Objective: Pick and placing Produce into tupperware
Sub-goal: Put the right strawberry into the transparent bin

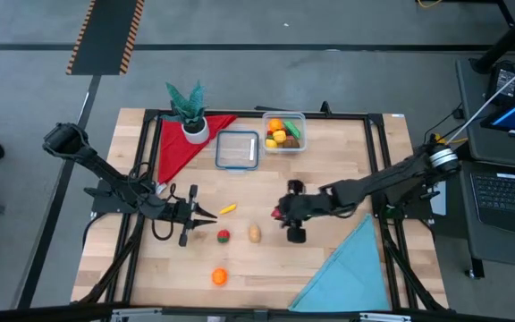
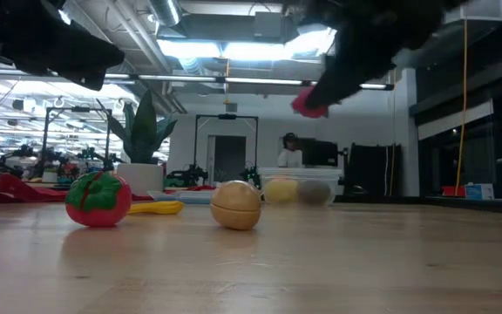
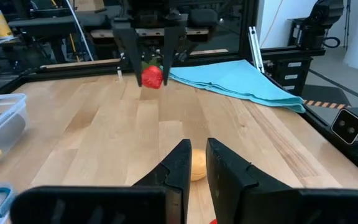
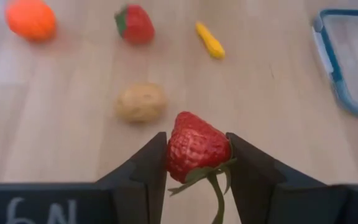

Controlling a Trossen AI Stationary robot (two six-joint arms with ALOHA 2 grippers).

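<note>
Right hand [image 4: 196, 163] raised above the worktop [image 1: 329, 179], near its middle. Fingers closed on a red toy strawberry [image 4: 196, 144], green stem hanging down between them. In the low view the berry shows clear of the wood, well above it.

Left hand [image 3: 196, 165] raised over the worktop on the left side, fingers drawn nearly together with only a narrow slit between, nothing held. Its tips point toward the loose produce in the middle.

Loose pieces on the wood: a small yellow piece [image 1: 228, 209] just ahead of the left hand; a red tomato-like piece with a green top [image 1: 223, 236]; a tan rounded piece [image 1: 255, 234] just beside it; an orange [image 1: 219, 276] nearer the front edge, apart from the others. The tan piece lies between the two hands, below and ahead of the held strawberry.

Clear tub [image 1: 284, 132] at the back of the worktop, right of centre, already holding several pieces, orange, yellow, green, brown. Just beside it on its left, a flat clear square with a blue rim [image 1: 237, 149].

Potted plant in a white pot [image 1: 192, 121] at back left, standing on a red cloth [image 1: 179, 148]. Blue cloth [image 1: 347, 268] at front right corner.

A person [image 2: 289, 150] stands in the room beyond, far off.
</note>
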